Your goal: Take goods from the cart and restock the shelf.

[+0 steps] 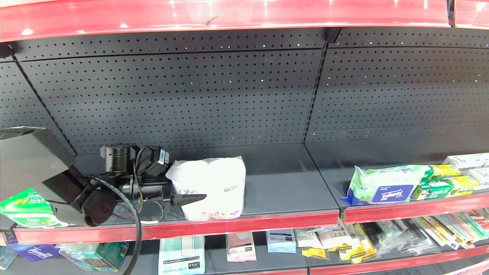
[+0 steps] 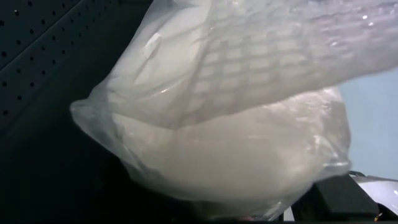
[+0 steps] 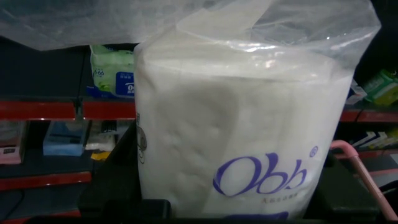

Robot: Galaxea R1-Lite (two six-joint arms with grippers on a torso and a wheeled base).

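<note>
With left tool point(image 1: 191, 194), grips white tissue pack point(image 1: 214, 179) standing on shelf point(image 1: 282, 187), lower left of frame; with right tool point(image 3: 230, 202), clamps second tissue pack point(image 3: 236, 124) near pink cart handle point(image 3: 364, 168).

The toilet-roll pack point(image 1: 212, 183) stands on the shelf point(image 1: 282, 191) near its front edge, before the pegboard back point(image 1: 191, 95). The left gripper point(image 1: 193, 194) sits at its left, clamping it, with one finger across the pack's front face. Further left a packet point(image 1: 21, 208) lies partly behind the arm. On the section to the right, well apart, a wet-wipes pack point(image 1: 386, 185) lies at the front edge, with boxes point(image 1: 447, 183) just beside it on its right. Sachets point(image 1: 324, 238) lie on the lower shelf point(image 1: 267, 263). In the right wrist view another roll pack point(image 3: 242, 143) stands close in front, with shelving behind.
</note>
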